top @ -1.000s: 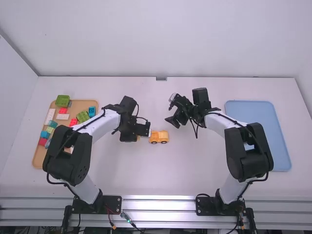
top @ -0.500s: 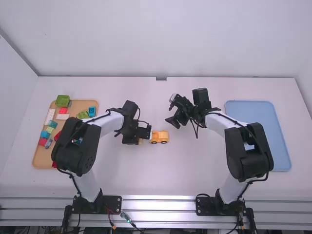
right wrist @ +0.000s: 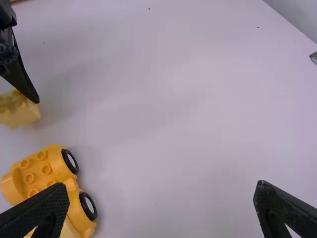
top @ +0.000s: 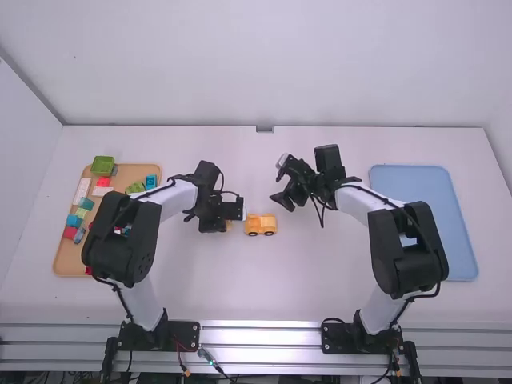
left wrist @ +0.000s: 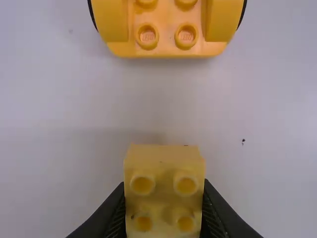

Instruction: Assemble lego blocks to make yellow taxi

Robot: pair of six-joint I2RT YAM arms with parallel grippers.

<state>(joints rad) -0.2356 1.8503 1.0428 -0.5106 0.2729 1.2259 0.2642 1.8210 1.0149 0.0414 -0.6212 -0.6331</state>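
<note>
The white table (top: 320, 280) carried the wheeled yellow base (top: 261, 230); the left claw (left wrist: 164, 183), pinching a yellow studded brick (left wrist: 163, 161), had edged slightly away, apparently for alignment, while the right claw (right wrist: 162, 185) stood spread.

The white rectangular desk (top: 320, 272) looks smooth and matt. The yellow wheeled plastic base (right wrist: 49, 166) and yellow studded plastic block (left wrist: 163, 166) have a soft sheen. Near the desk's right edge, the blue rectangular tray (top: 416, 188) looks matt; long silver rails (top: 264, 336) along its near edge look like glossy metal.
</note>
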